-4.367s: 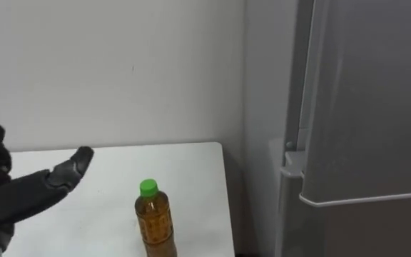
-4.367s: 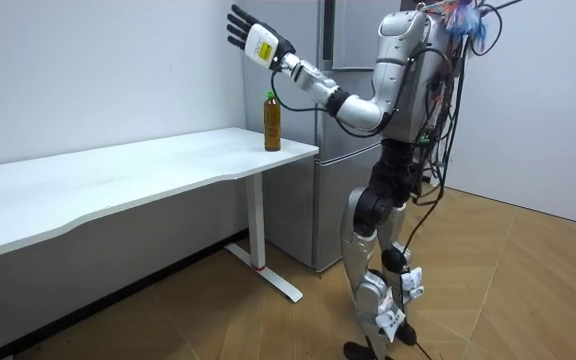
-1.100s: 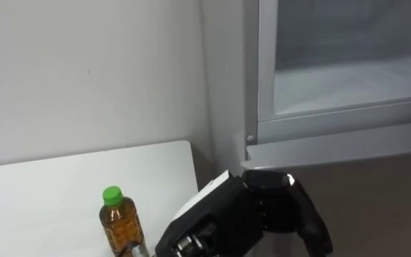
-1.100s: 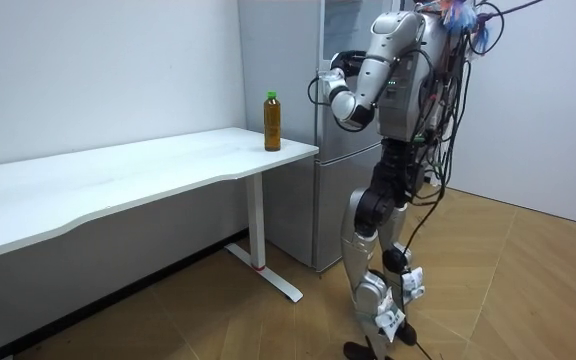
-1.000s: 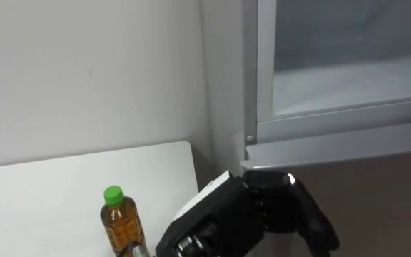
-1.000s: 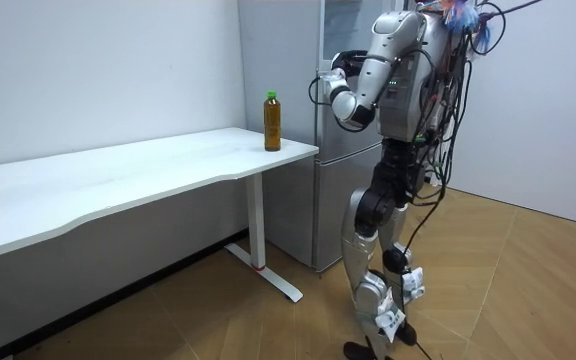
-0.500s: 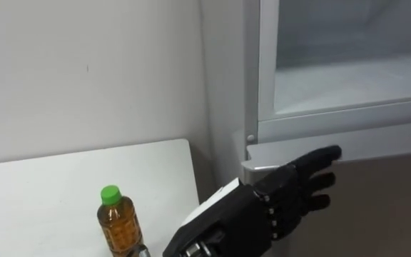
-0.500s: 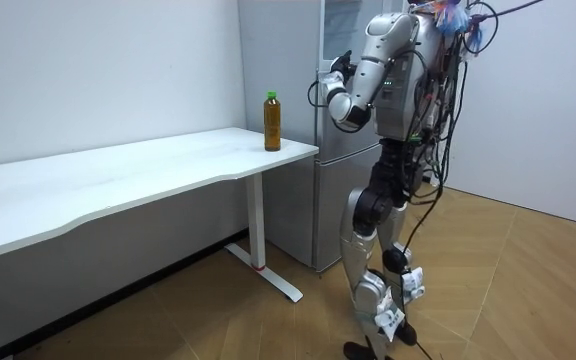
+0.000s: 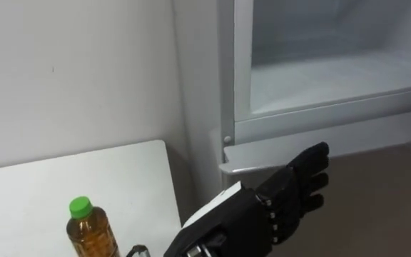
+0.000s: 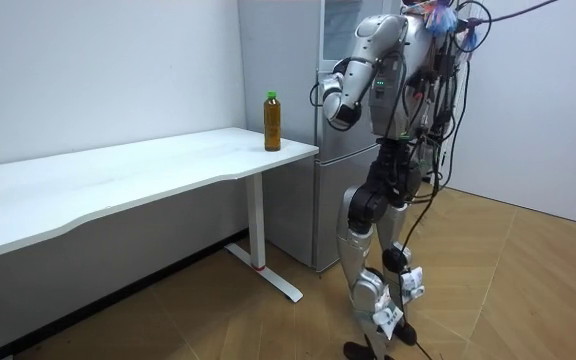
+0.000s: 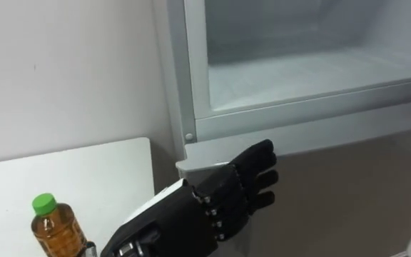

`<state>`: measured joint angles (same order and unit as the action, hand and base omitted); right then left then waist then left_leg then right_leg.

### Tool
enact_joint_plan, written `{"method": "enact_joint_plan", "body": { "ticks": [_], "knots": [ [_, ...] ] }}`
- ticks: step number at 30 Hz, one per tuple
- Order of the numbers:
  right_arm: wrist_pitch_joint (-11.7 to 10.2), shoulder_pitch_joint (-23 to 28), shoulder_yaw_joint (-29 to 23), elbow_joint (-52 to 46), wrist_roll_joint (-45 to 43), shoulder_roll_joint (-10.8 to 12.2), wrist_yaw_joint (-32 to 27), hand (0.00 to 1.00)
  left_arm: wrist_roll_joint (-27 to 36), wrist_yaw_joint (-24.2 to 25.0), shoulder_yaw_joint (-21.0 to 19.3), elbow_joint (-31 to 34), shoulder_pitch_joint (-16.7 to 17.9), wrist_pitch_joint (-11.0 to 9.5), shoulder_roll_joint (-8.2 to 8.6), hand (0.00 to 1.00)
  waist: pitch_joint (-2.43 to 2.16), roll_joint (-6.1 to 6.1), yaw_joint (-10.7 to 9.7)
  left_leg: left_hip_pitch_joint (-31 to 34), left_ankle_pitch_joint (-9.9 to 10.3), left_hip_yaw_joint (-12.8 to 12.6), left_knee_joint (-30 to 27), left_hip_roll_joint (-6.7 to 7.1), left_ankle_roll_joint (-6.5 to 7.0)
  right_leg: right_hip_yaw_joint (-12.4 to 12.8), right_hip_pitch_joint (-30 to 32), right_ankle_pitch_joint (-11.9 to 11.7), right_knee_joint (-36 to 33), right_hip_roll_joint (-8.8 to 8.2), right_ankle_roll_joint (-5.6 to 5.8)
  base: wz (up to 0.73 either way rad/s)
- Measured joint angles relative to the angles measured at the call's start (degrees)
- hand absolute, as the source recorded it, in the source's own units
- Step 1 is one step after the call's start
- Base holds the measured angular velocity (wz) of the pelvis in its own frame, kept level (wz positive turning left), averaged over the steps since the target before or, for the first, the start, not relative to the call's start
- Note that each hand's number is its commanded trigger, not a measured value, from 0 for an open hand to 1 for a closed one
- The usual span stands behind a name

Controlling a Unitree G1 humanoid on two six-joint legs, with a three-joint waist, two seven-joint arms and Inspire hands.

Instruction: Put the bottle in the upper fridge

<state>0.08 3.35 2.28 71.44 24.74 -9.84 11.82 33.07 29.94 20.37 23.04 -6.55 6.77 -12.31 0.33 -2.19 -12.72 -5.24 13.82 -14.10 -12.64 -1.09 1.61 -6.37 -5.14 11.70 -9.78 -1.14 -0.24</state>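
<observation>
**Bottle's on the table, my left hand is up by the open fridge**

Left eye view: my left hand (image 9: pixel 273 207) comes up from the bottom middle of the frame. Its fingers (image 9: pixel 312 160) are stretched out straight toward the upper right and hold nothing. They sit in front of the grey ledge under the fridge's (image 9: pixel 227 86) open upper compartment, and I can't tell if they touch it. The bottle (image 9: pixel 88 232), amber with a green cap, stands upright in the lower left on the white table (image 9: pixel 34 182), apart from my hand.

Right eye view: same deal. The hand (image 11: pixel 216 203) is at the lower middle, the bottle (image 11: pixel 52 228) is in the lower left corner, and the compartment's pale shelf (image 11: pixel 298 75) runs across the upper right.

Room view: I'm standing at the fridge (image 10: pixel 328 160) with my left arm bent up in front of it. The bottle (image 10: pixel 272 121) is upright on the table's (image 10: pixel 118 175) corner next to the fridge, near the middle of the frame.
</observation>
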Motion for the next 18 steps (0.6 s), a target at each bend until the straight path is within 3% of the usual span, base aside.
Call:
{"method": "enact_joint_plan", "body": {
  "ticks": [6,13,18],
  "knots": [
    [0.02,-0.87,-0.14,-0.08,0.05,-0.05,-0.23,0.0,0.07,-0.03,0.44,-0.05,-0.21,0.01,0.1,0.0,-0.1,-0.2,-2.98,-0.14,0.01,-1.04,-0.07,-0.43,-0.01,1.29,0.19,-0.3,-0.01,0.39,-0.29,-0.07],
    [0.02,-0.82,0.09,-0.17,0.96,-0.84,-0.37,0.0,0.06,-0.16,2.3,-0.46,-0.64,0.04,0.39,0.0,0.1,-0.79,-3.48,-1.79,0.17,-4.74,-0.03,-1.32,-0.29,4.71,0.38,-0.76,0.02,1.43,-0.68,-0.28],
    [-0.01,-0.26,0.43,-0.29,2.49,-1.55,-0.38,0.0,0.1,0.16,2.35,-0.52,-3.39,0.27,0.78,0.0,0.3,-1.1,-4.05,-1.74,0.72,-6.7,0.15,-2.35,-1.2,6.53,2.06,-1.14,-0.9,2.35,-1.12,-0.25]
  ]
}}
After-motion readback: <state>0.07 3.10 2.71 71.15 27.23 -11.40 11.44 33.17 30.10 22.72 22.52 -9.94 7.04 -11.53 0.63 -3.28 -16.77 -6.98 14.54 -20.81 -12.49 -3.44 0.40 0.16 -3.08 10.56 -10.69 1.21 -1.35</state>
